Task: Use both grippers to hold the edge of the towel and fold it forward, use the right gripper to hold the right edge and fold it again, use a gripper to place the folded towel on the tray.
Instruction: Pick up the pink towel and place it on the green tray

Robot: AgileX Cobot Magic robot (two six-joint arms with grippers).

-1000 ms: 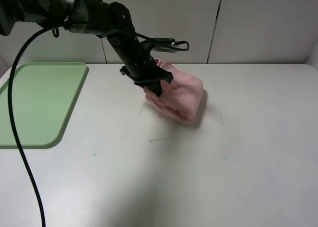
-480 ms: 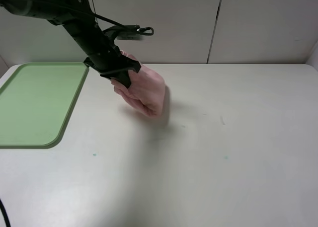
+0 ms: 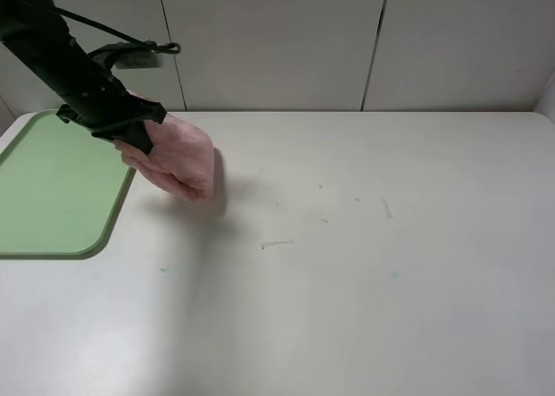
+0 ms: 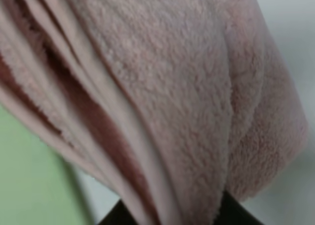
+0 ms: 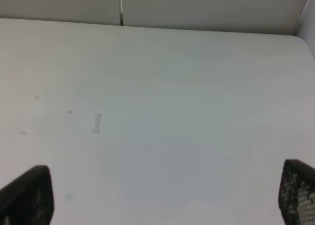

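The folded pink towel [image 3: 178, 158] hangs in the air, held by my left gripper [image 3: 134, 138], just right of the green tray [image 3: 52, 184]. The gripper is shut on the towel's upper left part. In the left wrist view the towel [image 4: 162, 97] fills the frame in stacked folds, with a strip of the green tray [image 4: 29, 180] below it. My right gripper [image 5: 162, 205] is out of the exterior view; its two black fingertips [image 5: 27, 195] stand wide apart over bare table with nothing between them.
The white table [image 3: 364, 257] extends right and forward of the towel, with a few small specks and marks [image 3: 277, 243]. A panelled wall stands behind the table. The tray lies at the table's left edge.
My left arm has carried the towel leftward from the table's middle to the tray's right edge. The towel has stayed gripped and folded.
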